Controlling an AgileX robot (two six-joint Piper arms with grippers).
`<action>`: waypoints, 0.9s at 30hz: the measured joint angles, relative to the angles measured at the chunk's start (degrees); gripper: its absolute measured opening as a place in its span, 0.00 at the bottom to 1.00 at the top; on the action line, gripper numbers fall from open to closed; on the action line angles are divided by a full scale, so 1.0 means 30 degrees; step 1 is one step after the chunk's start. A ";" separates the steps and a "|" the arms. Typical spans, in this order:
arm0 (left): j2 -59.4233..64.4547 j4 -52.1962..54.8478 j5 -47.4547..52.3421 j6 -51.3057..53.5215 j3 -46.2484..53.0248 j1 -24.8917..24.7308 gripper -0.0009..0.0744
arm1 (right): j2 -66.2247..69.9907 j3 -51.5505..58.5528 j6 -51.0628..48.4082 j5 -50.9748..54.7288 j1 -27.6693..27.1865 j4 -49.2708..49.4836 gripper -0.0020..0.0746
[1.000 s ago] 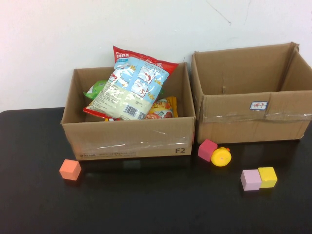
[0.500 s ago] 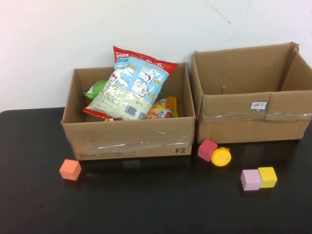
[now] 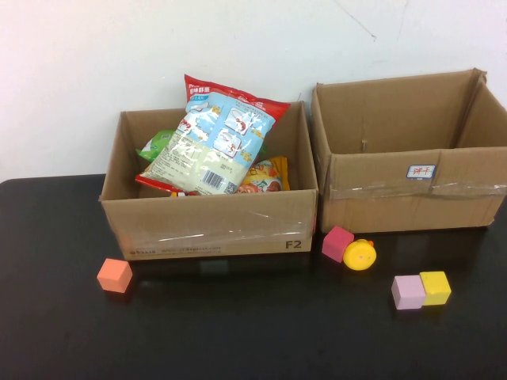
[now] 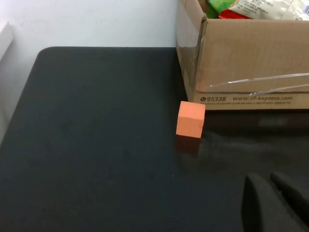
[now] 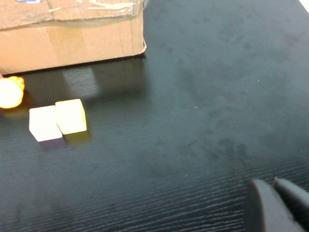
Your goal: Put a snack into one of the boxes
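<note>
The left cardboard box (image 3: 210, 226) holds several snack bags: a large blue, white and red bag (image 3: 212, 142) leaning on top, a green bag (image 3: 156, 145) and an orange one (image 3: 265, 176). The right cardboard box (image 3: 408, 198) looks empty inside. Neither arm shows in the high view. My left gripper (image 4: 270, 181) is shut and empty well above the table, short of the left box's corner (image 4: 241, 63). My right gripper (image 5: 273, 186) is shut and empty over bare table, off the right box's corner (image 5: 72, 43).
Foam blocks lie on the black table in front of the boxes: an orange cube (image 3: 114, 275) (also in the left wrist view (image 4: 190, 119)), a pink cube (image 3: 337, 242), a yellow round toy (image 3: 359, 255), and a lilac cube (image 3: 408, 292) touching a yellow cube (image 3: 435, 287).
</note>
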 joint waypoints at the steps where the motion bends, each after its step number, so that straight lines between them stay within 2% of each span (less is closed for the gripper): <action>1: 0.0000 0.0027 -0.0047 0.0027 0.0034 0.0000 0.01 | 0.0000 0.0000 0.0000 0.0000 0.0000 0.0000 0.06; 20: 0.0000 0.0045 -0.0200 -0.0067 0.0035 0.0395 0.01 | -0.0077 0.0000 0.0000 0.0000 0.0000 0.0000 0.06; 27: 0.0000 0.0045 -0.0230 -0.0113 0.0035 0.0395 0.01 | -0.3223 0.0130 0.0000 -0.0072 -0.0027 0.0000 0.06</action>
